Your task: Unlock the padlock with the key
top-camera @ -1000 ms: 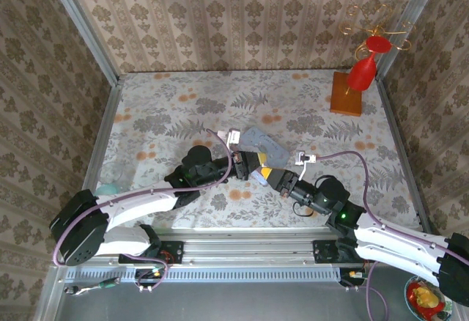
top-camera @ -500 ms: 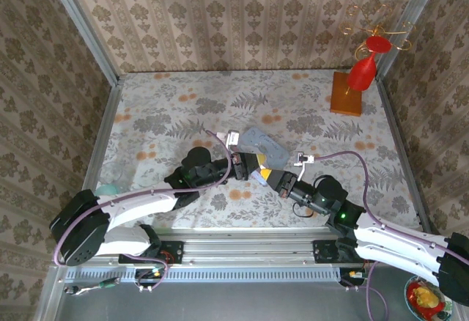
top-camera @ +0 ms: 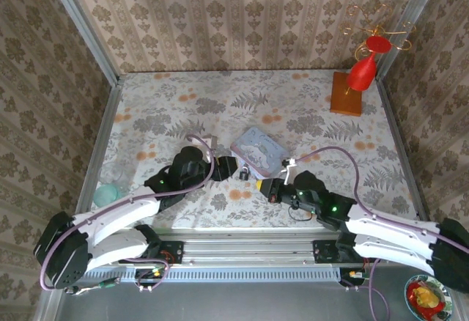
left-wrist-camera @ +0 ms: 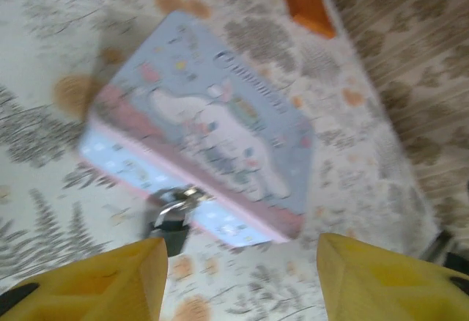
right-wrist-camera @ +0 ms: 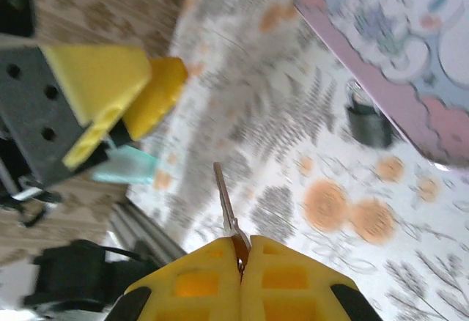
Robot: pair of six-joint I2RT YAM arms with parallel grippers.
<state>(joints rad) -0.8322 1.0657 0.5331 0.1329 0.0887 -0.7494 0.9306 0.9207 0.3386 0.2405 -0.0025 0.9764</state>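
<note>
One padlock [top-camera: 243, 175] sits on the floral worktop [top-camera: 168, 108], its silvery top right against the near long side of the one pale blue tin [top-camera: 259, 150]; from the left wrist it is a dark block [left-wrist-camera: 174, 222] at the foot of the tin's wall [left-wrist-camera: 212, 138]. The left fingers [left-wrist-camera: 110, 277] are spread wide apart, holding nothing, with the padlock just ahead of the gap between them. The right fingers [right-wrist-camera: 198, 277] are pressed together on one key [right-wrist-camera: 226, 204], whose thin blade sticks out past their tips, clear of the padlock [right-wrist-camera: 366, 123] (blurred here, off to the right by the tin's pink edge). From above, the padlock lies between the two arms' tips, the right fingers [top-camera: 264, 185] near it on the near side. At the far right corner stands one red glass [top-camera: 364, 70] on a wooden stand [top-camera: 346, 95].
</note>
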